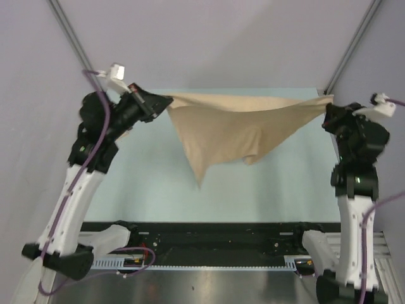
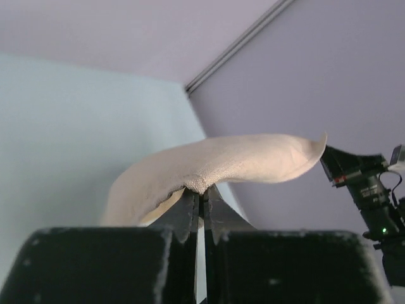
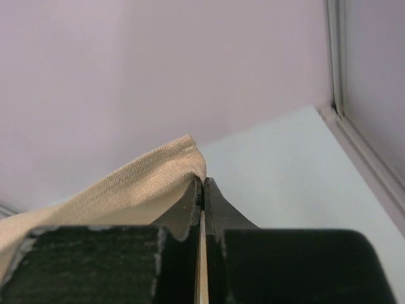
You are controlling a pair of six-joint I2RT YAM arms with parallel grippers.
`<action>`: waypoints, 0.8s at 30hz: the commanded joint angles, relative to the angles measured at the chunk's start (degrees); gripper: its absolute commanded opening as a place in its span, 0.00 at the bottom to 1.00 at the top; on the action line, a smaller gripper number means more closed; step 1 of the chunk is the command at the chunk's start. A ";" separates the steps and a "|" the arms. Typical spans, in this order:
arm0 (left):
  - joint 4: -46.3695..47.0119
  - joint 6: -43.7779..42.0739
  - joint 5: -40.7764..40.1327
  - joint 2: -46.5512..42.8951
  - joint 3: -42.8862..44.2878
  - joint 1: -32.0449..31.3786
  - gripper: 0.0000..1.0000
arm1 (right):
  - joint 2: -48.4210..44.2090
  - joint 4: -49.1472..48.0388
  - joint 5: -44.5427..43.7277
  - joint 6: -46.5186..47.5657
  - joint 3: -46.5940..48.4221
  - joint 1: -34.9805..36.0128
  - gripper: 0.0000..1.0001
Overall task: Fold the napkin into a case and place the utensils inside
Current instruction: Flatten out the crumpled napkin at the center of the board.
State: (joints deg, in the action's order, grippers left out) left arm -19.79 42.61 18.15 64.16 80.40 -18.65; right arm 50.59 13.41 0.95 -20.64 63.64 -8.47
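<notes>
Above the pale counter (image 1: 158,190), slung between the two arms: one napkin (image 1: 234,130), beige-tan, plain, unfolded. Its top edge is stretched nearly taut from corner to corner. The rest hangs in a loose triangle, lowest point left of centre. Whether that tip touches the counter cannot be told from above.

Left claw (image 1: 166,100): closed, pinching the napkin's upper left corner. The wrist view shows both fingers pressed together with cloth bunched over their tips.

Right claw (image 1: 328,106): closed, pinching the opposite upper corner. Its wrist view shows the jaws together and a fold of cloth rising just beside the tips.

Utensils: none in view in any of the three pictures. Case: not yet formed.

Step in hand, by judgement: the opening one, lifting and spreading the napkin so that it can be laid flat for folding. The task is barely begun, with no fold made and nothing placed.

Next move, by judgement: both arms lower together with the top edge held tight, so that the hanging part meets the counter first and the cloth settles without creases. The slack belly in the middle is liable to bunch underneath if the descent is uneven or the corners drift toward each other. Release is due only once the napkin lies flat.
</notes>
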 commanded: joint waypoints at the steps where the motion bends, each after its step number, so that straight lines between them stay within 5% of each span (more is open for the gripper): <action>1: -5.34 0.63 -3.64 -12.10 0.81 0.55 0.00 | -12.94 11.89 4.92 2.89 0.08 0.12 0.00; 6: -8.77 -0.51 -10.76 -25.55 -3.23 0.55 0.00 | -25.34 15.24 8.89 1.40 0.70 -0.05 0.00; 12: -9.22 -1.04 -17.98 -26.81 -7.45 0.55 0.00 | -21.68 11.40 11.53 -2.11 -0.69 -0.14 0.00; 19: -5.17 1.95 -24.30 -11.72 -10.35 0.98 0.00 | -3.68 -4.60 12.42 -4.93 -7.29 1.60 0.00; 24: -0.09 4.41 -24.76 11.82 -8.25 4.32 0.01 | 26.70 -12.09 7.67 -2.48 -1.79 6.44 0.00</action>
State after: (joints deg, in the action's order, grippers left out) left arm -24.69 44.16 -3.01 61.71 70.87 -17.52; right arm 58.24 9.39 13.23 -24.77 57.91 -4.93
